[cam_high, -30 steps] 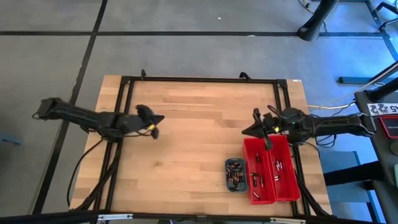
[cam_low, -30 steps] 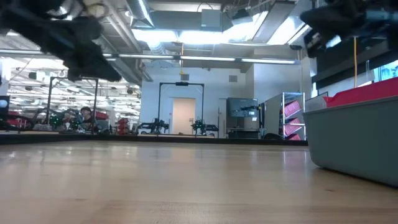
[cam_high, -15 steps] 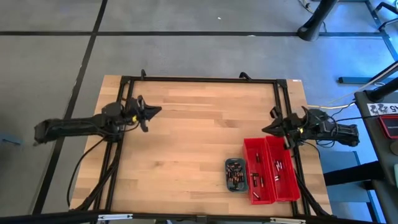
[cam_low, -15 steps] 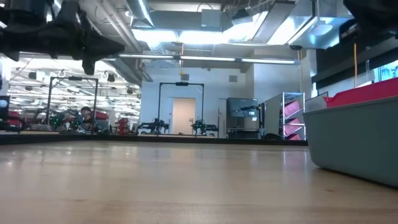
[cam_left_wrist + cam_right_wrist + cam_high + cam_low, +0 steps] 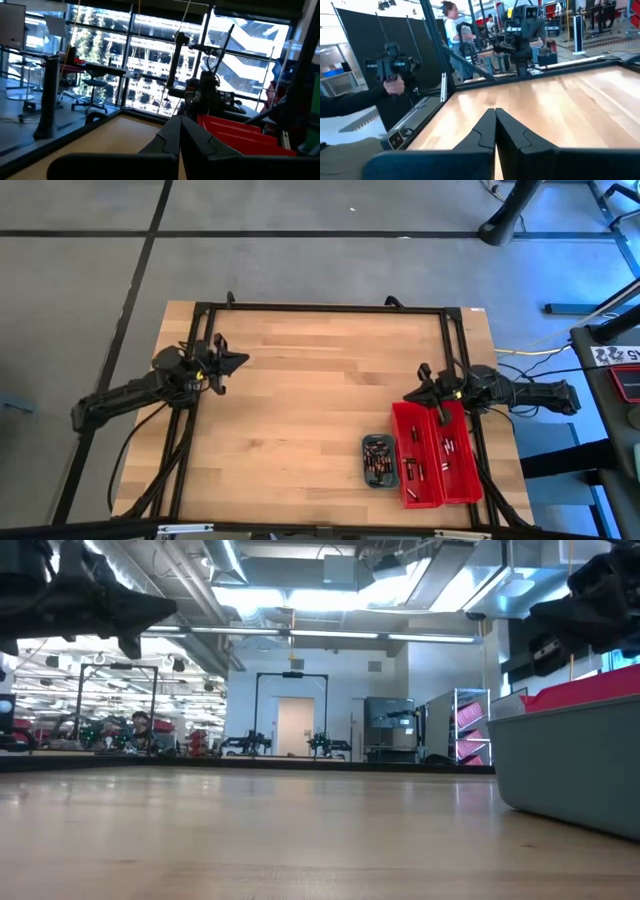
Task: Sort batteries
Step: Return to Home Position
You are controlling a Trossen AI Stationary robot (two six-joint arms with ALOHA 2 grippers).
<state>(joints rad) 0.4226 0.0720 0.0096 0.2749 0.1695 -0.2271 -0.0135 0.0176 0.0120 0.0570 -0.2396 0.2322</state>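
Observation:
The batteries (image 5: 377, 461) lie as several tiny dark and coppery cylinders in a small grey-blue tray (image 5: 366, 448) near the table's front right. A few more batteries (image 5: 447, 448) lie in two long red bins (image 5: 432, 418) beside the tray. My right gripper (image 5: 407, 396) hovers shut, pointing left, just above the bins' far end; the right wrist view shows its fingertips (image 5: 495, 112) closed together. My left gripper (image 5: 241, 360) is shut by the table's left edge, pointing right, fingertips (image 5: 180, 120) together. Neither holds anything.
A black frame (image 5: 330, 307) runs round the wooden table. The middle of the table (image 5: 310, 400) is bare wood. In the low view the tray's wall (image 5: 570, 755) stands at the right, with a red bin (image 5: 590, 690) behind it. Beyond the front edge, a person's hand (image 5: 395, 86) holds a dark device.
My left arm has swung about its base and drawn its shut gripper back toward the table's left edge, the fingers now tipped slightly up. My right arm has folded back toward the right edge and sunk lower over the bins' far end. Both grippers stayed shut.

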